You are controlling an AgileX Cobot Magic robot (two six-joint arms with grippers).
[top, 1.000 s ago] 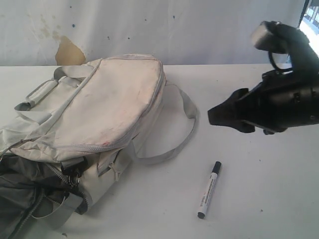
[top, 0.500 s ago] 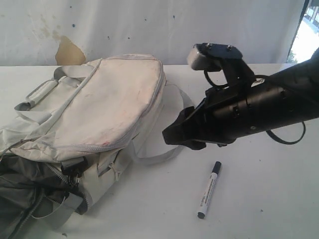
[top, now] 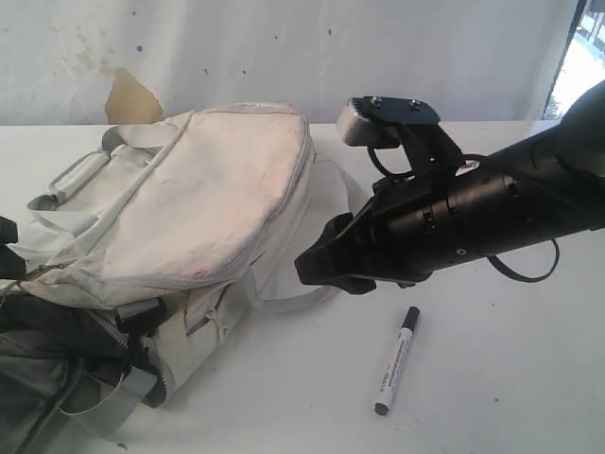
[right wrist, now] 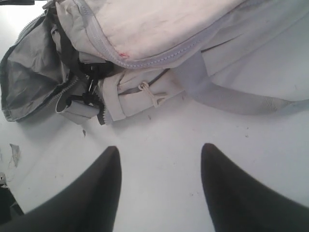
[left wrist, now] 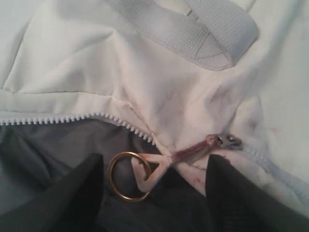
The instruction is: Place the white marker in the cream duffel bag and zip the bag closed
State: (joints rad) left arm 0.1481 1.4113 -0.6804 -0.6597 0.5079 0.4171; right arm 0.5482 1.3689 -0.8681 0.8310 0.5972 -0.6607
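Observation:
The white marker (top: 396, 360) with its black cap lies flat on the white table, in front of the right arm. The cream duffel bag (top: 208, 199) lies on the left, its dark-lined mouth (top: 47, 369) open at the near left. My right gripper (top: 317, 270) hangs open above the grey strap (top: 354, 213), up and left of the marker; in the right wrist view its gripper (right wrist: 159, 157) has only bare table between the fingers. My left gripper (left wrist: 154, 164) is open over the bag's zip pull (left wrist: 190, 152) and a gold ring (left wrist: 128, 175), touching neither.
A grey side pocket (right wrist: 29, 72) and buckles (right wrist: 89, 92) sit at the bag's open end. Grey handles (top: 80, 175) lie at the far left. A white wall (top: 302, 57) with a tan stain backs the table.
My right arm has swung in from the right edge toward the left, now reaching over the bag's strap. A dark bit of the left gripper has appeared at the left edge.

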